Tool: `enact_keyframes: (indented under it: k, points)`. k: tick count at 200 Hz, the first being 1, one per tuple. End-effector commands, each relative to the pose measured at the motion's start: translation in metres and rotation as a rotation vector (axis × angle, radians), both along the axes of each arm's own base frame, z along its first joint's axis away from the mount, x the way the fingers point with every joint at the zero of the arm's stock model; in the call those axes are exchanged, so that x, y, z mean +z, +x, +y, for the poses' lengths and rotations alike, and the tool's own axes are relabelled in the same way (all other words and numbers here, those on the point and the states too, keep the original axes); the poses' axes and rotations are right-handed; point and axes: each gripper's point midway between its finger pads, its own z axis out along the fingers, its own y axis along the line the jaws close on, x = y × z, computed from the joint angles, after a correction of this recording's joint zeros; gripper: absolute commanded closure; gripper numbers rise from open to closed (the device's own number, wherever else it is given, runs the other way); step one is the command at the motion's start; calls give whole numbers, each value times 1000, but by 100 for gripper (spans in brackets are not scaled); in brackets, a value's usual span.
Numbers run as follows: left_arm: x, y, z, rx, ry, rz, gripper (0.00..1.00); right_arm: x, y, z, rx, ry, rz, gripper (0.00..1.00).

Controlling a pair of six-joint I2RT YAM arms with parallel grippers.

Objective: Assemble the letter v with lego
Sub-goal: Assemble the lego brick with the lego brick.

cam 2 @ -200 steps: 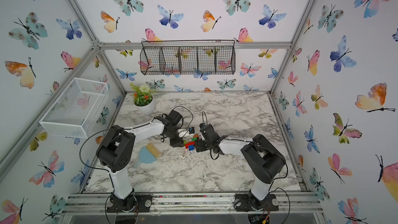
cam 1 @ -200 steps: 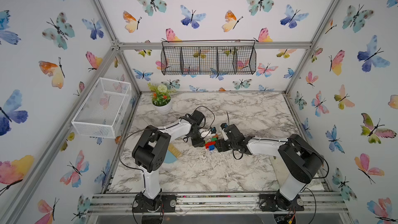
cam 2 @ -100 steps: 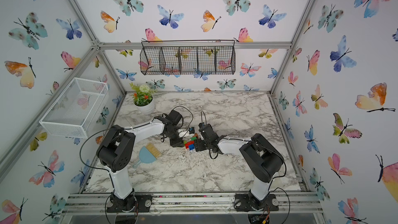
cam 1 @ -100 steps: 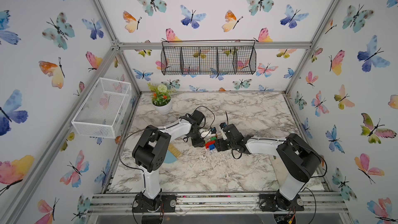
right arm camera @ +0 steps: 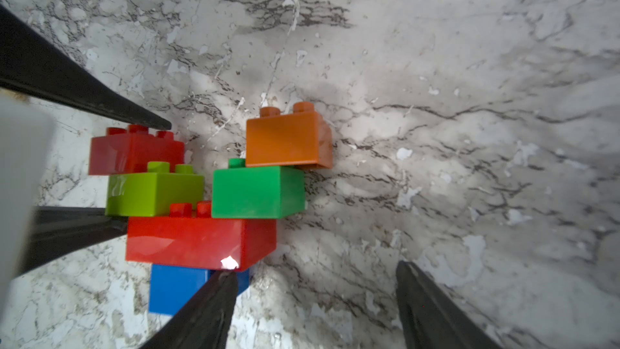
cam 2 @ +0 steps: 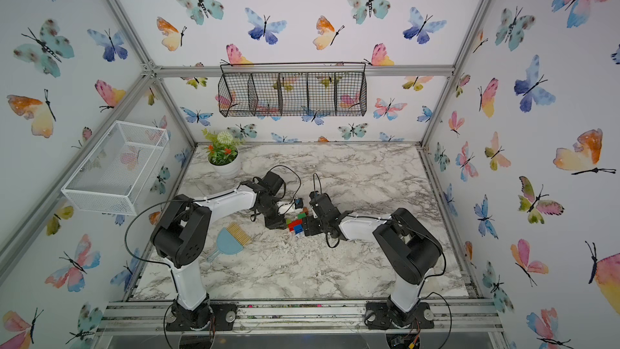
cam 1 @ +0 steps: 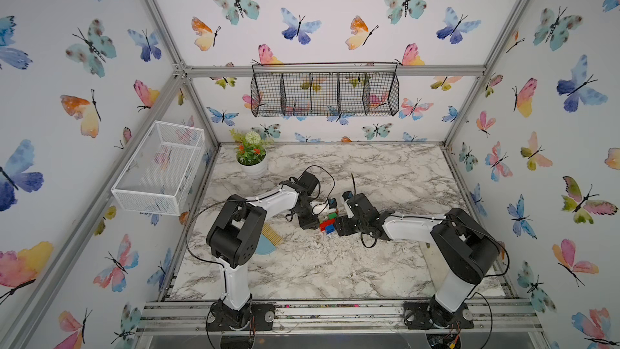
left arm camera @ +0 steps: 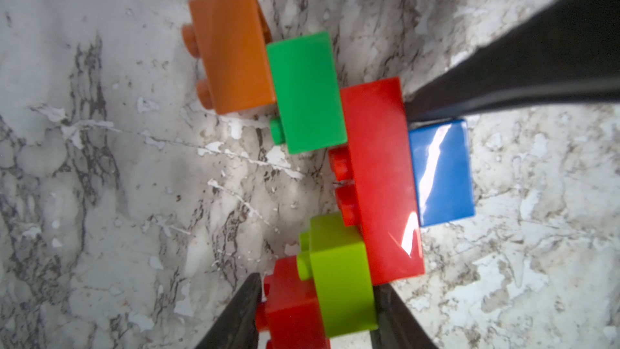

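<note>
Looks near done: all six bricks sit joined as the letter v [cam 1: 327,224], lying flat on the worktop [left arm camera: 100,162], mid-frame in both top views between the two arms. Blue brick [left arm camera: 441,172] at the point, long red brick [left arm camera: 379,179] on it. Green brick [left arm camera: 307,92] and orange brick [left arm camera: 231,52] make one leg, lime brick [left arm camera: 339,273] and red square brick [left arm camera: 292,307] the other. Left fingers [left arm camera: 235,317] clenched on the red square brick and lime brick, bottom of frame. Likely left: seat that tip firm, let go. Right fingers [right arm camera: 201,310] spread wide, one tip touching the blue-red seam, the other over bare worktop; only the right wrist view shows that gap. Top views give just a coloured clump, and only they show the hand brush [cam 2: 231,241], lower left of the clump
</note>
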Motion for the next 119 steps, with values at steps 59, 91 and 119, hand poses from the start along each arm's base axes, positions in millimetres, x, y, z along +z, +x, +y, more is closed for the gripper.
enact_keyframes:
  k: [59, 91, 119]
  points:
    - [-4, -5, -3, -10, 0, 44, 54, -35, -21, -22, -28, -90, 100, 21]
    - [-4, -5, -4, -10, 0, 43, 54, -35, -21, -22, -29, -89, 99, 21]
    - [-4, -5, -4, -11, -1, 43, 55, -35, -21, -22, -29, -86, 99, 21]
